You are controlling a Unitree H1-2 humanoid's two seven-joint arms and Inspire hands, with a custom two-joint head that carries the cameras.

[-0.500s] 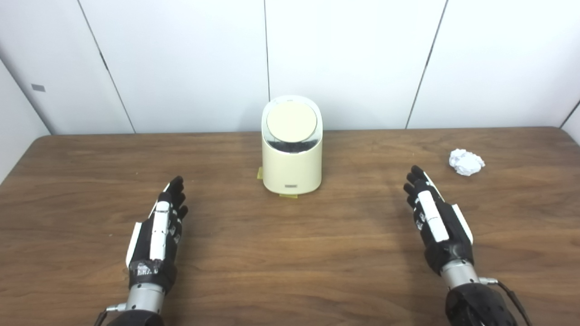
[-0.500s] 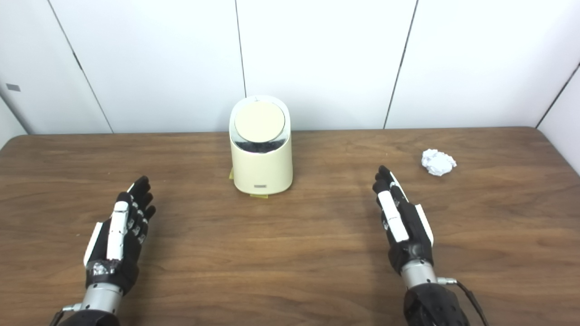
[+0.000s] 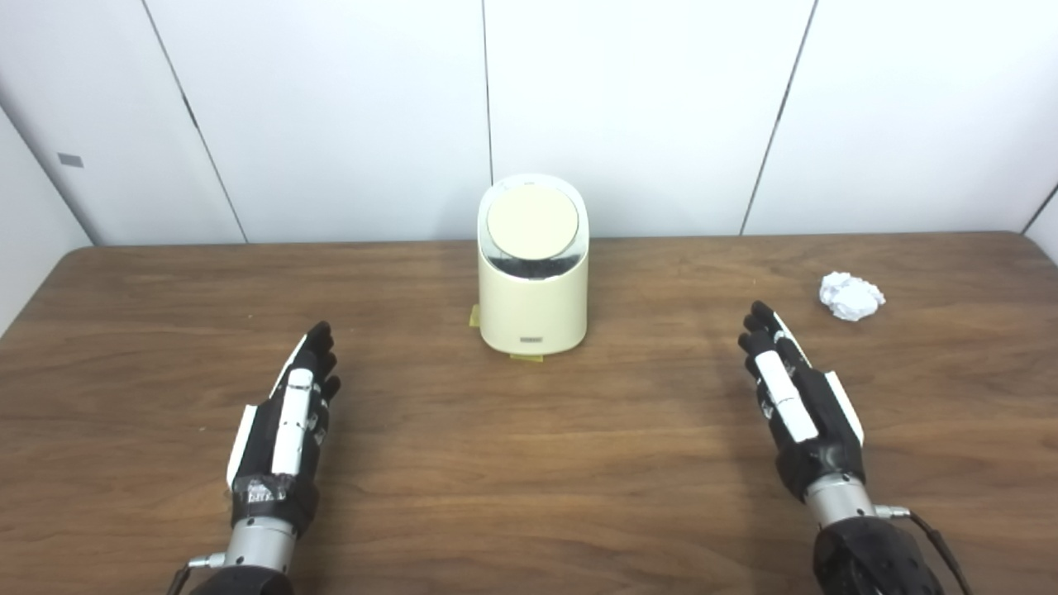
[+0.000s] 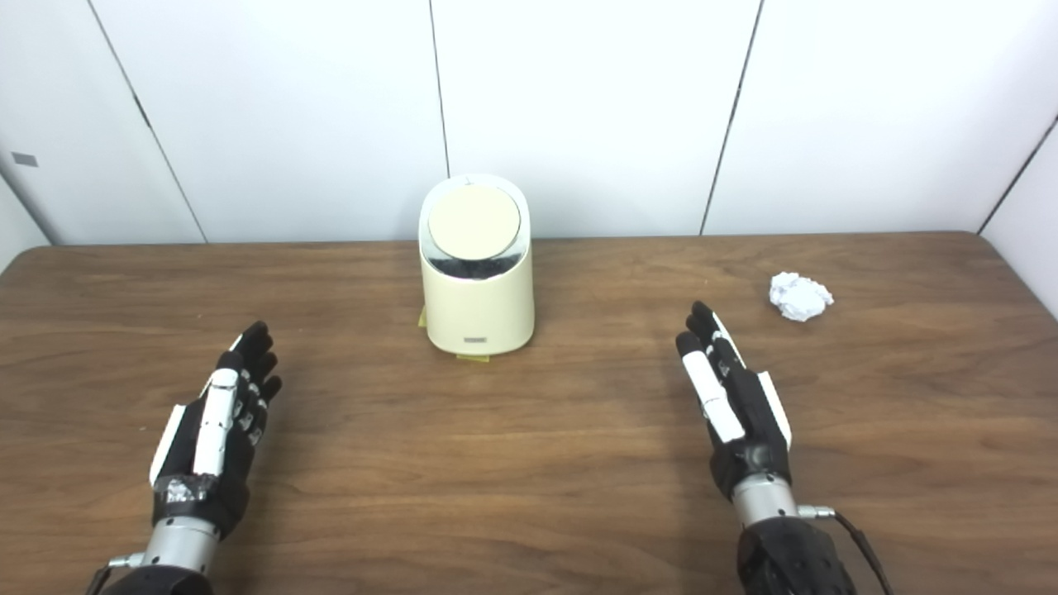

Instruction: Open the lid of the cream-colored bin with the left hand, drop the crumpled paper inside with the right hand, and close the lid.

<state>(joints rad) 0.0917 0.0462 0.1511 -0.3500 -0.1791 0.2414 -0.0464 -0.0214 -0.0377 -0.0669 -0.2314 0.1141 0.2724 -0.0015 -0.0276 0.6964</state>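
We have nothing in hand yet: our left hand (image 3: 285, 417) lies low over the table (image 3: 529, 463) with its fingers stretched out and empty, and our right hand (image 3: 798, 397) does the same on the other side. The bin (image 3: 533, 285) stands upright at the far middle of the table, ahead of our left hand and off to its right, well apart from both hands and roughly midway between them. Its round lid (image 3: 531, 221) is down and tilts toward us, so we judge the left hand must travel forward and inward, then rise to reach it. The crumpled paper (image 3: 850, 296) lies ahead of our right hand and slightly to its right, near it, far from the left. A small label (image 3: 531, 338) sits low on the bin's front, too small for us to read.
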